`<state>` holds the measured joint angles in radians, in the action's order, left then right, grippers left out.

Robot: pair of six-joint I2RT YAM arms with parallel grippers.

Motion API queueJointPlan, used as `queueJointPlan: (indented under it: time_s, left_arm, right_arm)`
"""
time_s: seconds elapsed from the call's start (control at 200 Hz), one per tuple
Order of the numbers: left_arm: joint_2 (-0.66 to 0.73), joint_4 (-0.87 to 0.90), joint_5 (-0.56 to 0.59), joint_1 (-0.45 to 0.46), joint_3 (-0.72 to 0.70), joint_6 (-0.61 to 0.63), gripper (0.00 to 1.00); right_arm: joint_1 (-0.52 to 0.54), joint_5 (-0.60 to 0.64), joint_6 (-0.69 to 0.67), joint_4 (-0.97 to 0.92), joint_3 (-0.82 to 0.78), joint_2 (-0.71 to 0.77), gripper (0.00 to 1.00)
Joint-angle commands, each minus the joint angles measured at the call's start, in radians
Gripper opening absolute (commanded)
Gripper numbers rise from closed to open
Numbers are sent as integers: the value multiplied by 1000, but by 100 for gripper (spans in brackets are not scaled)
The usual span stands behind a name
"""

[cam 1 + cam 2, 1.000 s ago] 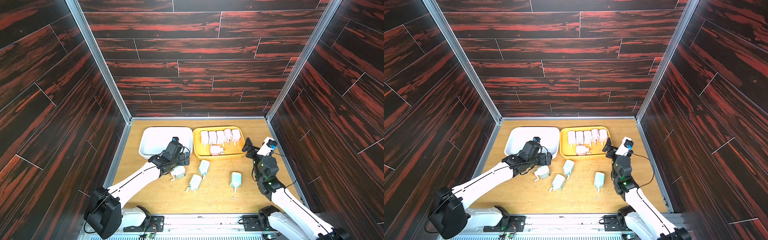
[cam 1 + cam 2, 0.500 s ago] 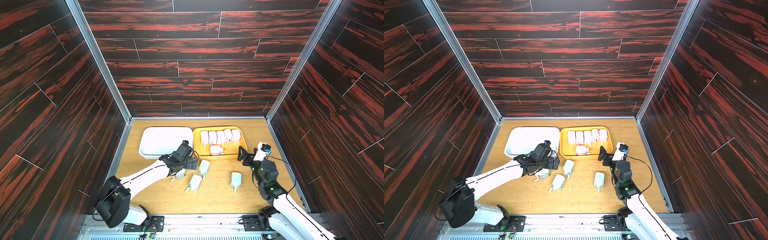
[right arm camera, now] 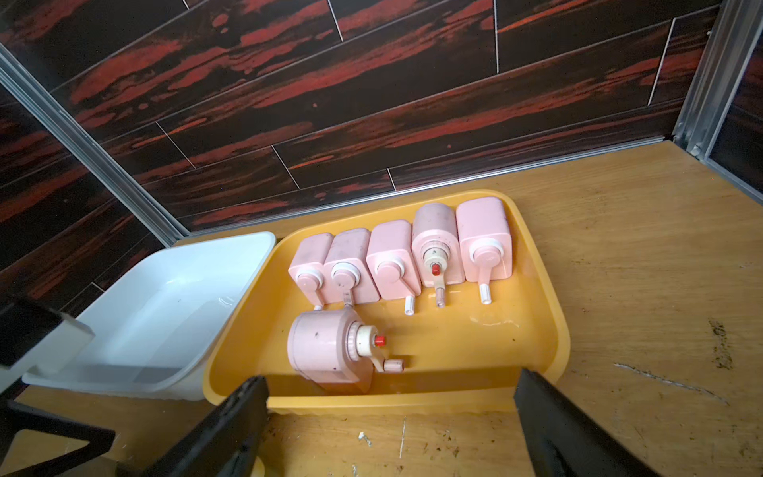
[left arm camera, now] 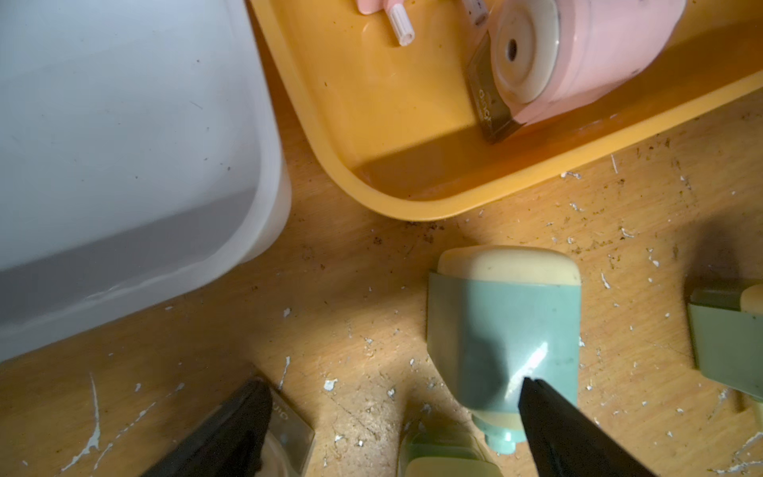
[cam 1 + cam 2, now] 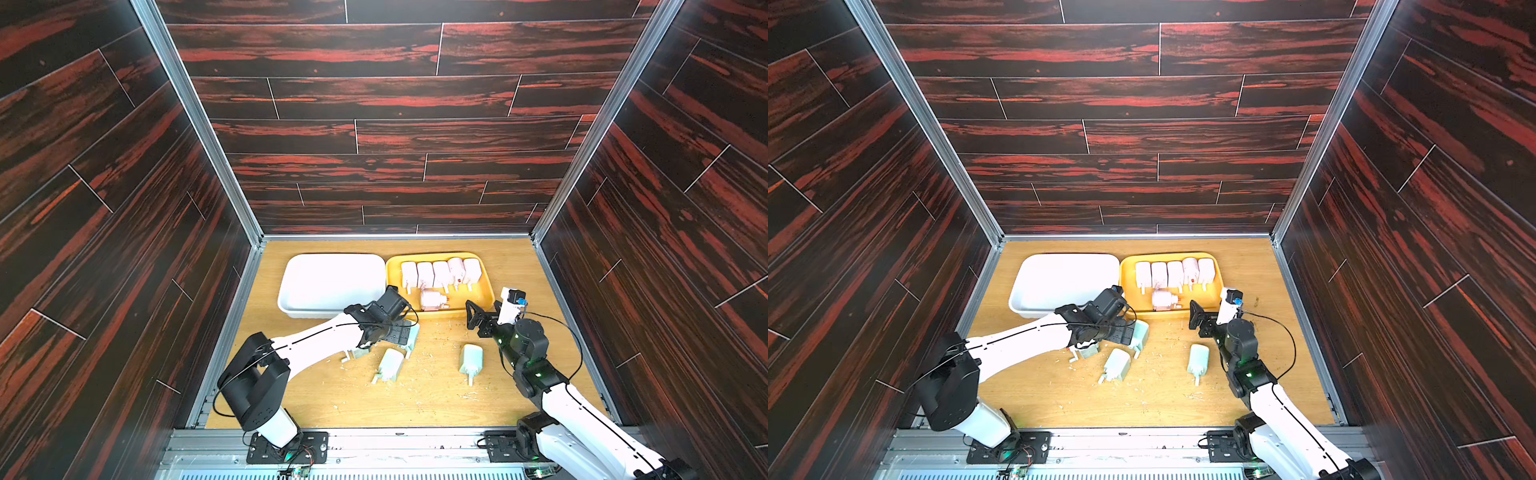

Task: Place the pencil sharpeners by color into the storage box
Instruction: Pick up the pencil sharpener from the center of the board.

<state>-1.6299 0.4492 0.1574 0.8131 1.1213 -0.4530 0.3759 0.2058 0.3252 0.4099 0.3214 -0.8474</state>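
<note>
Lying crank-toward-the-robot, long axis front-to-back, a green sharpener (image 4: 501,330) sits beneath the spread left end effector (image 4: 396,433).

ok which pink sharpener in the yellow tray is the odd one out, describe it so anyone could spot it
Start at the yellow tray. Five pink sharpeners form a row along its far side; the sixth pink sharpener lies alone nearer the arms, turned sideways.
</note>
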Motion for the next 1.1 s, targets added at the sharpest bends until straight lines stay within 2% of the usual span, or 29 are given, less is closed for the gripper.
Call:
queueJointPlan:
  time_s: [0.0, 0.266, 0.371, 0.531, 0.872, 1.097]
  left_arm:
    - [-25, 24, 59, 40, 48, -9, 100]
    - [-115, 28, 78, 93, 120, -24, 98]
    - [-152, 17, 79, 100, 121, -36, 95]
    - [-165, -5, 65, 101, 111, -45, 83]
    - [-199, 17, 90, 104, 140, -12, 78]
    - [-194, 13, 91, 108, 144, 4, 56]
  right_arm:
    - [6, 2, 9, -18, 16, -10, 98]
    - [6, 39, 22, -69, 38, -19, 98]
    - [7, 21, 18, -71, 38, -11, 98]
    - [6, -2, 15, -65, 34, 5, 98]
    - [7, -11, 9, -75, 35, 33, 98]
    - [6, -13, 11, -69, 32, 25, 98]
